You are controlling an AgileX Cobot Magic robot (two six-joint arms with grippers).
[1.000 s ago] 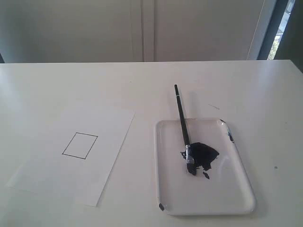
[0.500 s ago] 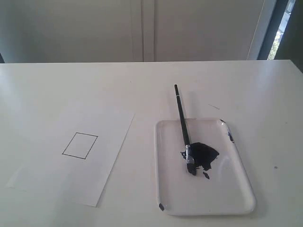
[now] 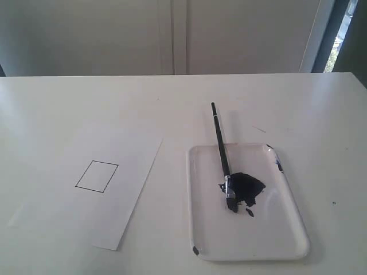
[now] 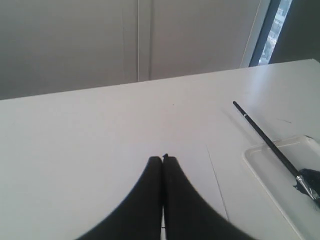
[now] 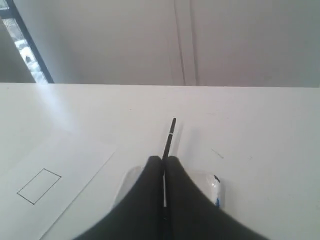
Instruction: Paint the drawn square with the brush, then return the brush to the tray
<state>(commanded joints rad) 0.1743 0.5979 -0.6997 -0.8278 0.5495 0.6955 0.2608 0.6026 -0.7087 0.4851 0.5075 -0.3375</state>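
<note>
The drawn square (image 3: pixel 97 176) is a thin black outline with a white inside, on a white paper sheet (image 3: pixel 69 212); the right wrist view also shows the drawn square (image 5: pixel 39 186). The brush (image 3: pixel 221 150) lies with its dark tip in the dark paint blot (image 3: pixel 248 187) on the tray (image 3: pixel 287 229), handle sticking out over the far rim. My left gripper (image 4: pixel 163 159) is shut and empty above the paper, the brush (image 4: pixel 265 139) off to one side. My right gripper (image 5: pixel 163 159) is shut above the tray (image 5: pixel 212 185), in line with the brush (image 5: pixel 170 135) lying below. Neither gripper shows in the exterior view.
The white table (image 3: pixel 287 103) runs back to a grey wall. A small dark smear marks the tray's far right corner (image 3: pixel 278 165), and a dark speck sits on its near left rim (image 3: pixel 195 250). A faint mark (image 3: pixel 259 129) lies beyond the tray.
</note>
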